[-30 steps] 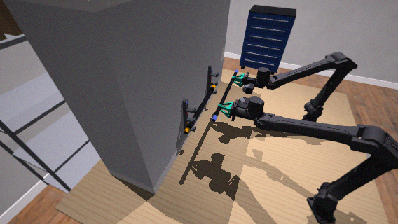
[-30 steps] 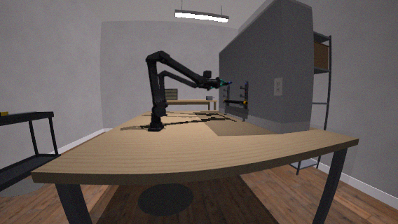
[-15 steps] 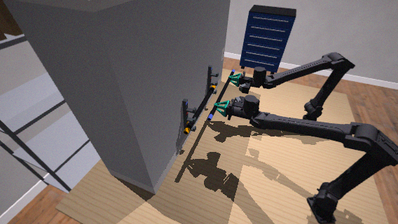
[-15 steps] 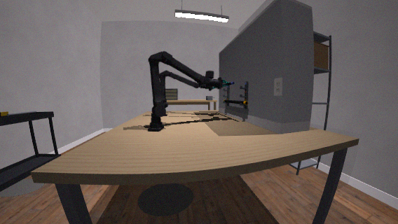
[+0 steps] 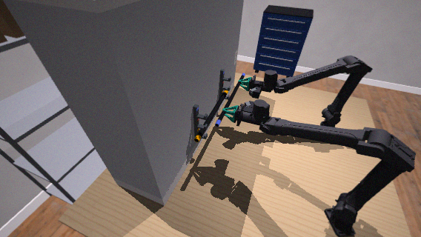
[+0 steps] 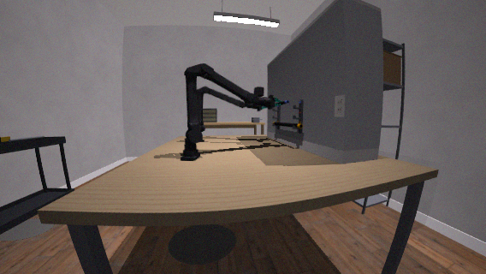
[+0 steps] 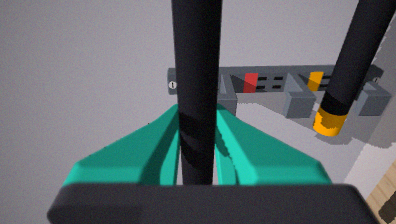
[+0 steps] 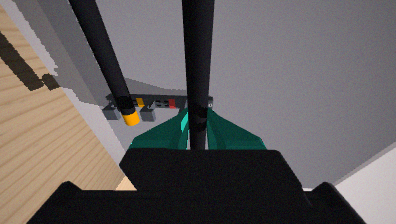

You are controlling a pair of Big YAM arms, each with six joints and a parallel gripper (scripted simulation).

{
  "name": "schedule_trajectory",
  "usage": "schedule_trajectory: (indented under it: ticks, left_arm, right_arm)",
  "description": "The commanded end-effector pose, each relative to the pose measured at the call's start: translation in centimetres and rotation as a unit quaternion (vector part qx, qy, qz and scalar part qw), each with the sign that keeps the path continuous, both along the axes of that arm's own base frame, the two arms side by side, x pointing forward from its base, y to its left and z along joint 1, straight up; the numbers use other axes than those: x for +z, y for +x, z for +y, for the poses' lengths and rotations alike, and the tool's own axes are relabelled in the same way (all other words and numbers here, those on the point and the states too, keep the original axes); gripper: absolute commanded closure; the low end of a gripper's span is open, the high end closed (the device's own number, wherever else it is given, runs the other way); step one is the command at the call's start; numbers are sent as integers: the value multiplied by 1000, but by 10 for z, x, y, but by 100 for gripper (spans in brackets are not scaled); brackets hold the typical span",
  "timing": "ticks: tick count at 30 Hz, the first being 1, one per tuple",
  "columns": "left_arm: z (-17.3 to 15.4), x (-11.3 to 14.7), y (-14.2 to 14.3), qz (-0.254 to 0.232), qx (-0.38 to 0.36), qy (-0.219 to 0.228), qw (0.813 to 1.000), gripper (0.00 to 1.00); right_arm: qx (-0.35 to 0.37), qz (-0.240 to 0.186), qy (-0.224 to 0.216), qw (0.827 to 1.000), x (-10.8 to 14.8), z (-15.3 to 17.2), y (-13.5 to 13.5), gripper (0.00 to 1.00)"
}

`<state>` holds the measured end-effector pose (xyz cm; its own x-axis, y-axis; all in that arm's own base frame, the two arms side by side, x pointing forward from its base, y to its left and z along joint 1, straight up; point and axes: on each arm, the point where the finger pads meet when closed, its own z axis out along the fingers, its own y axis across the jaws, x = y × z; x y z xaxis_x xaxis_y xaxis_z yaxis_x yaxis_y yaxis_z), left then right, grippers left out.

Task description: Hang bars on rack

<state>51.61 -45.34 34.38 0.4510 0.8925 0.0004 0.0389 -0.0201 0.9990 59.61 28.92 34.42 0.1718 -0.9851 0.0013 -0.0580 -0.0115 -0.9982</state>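
Bar [image 5: 231, 97] [image 6: 287, 102] [image 7: 198, 60] [image 8: 199, 50], blue-ended, prob. horiz., parallel to wall [image 5: 167, 74] [image 6: 325, 77] [image 7: 100, 50] [image 8: 300, 75]
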Motion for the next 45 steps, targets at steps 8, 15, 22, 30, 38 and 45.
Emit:
schedule_trajectory:
  ticks: [8,15,22,30,38,45]
  left_arm:
    - [-8,76,34,-41,8,-45,998,100]
    - [-12,77,41,-41,8,-45,998,100]
    - [-17,78,52,-41,8,-45,998,100]
    - [-19,78,56,-41,8,-45,998,100]
    - [-19,79,56,-41,8,-45,998,100]
    - [-19,80,57,-41,8,-45,998,100]
  right_arm:
    - [-7,-45,28,999,62,1,33,100]
    - [-7,-45,28,999,62,3,41,100]
    - [-7,-45,28,999,62,5,53,100]
    - [-7,-45,28,999,63,6,58,100]
    - [-7,-45,28,999,64,6,58,100]
    - [-7,-45,28,999,64,6,58,100]
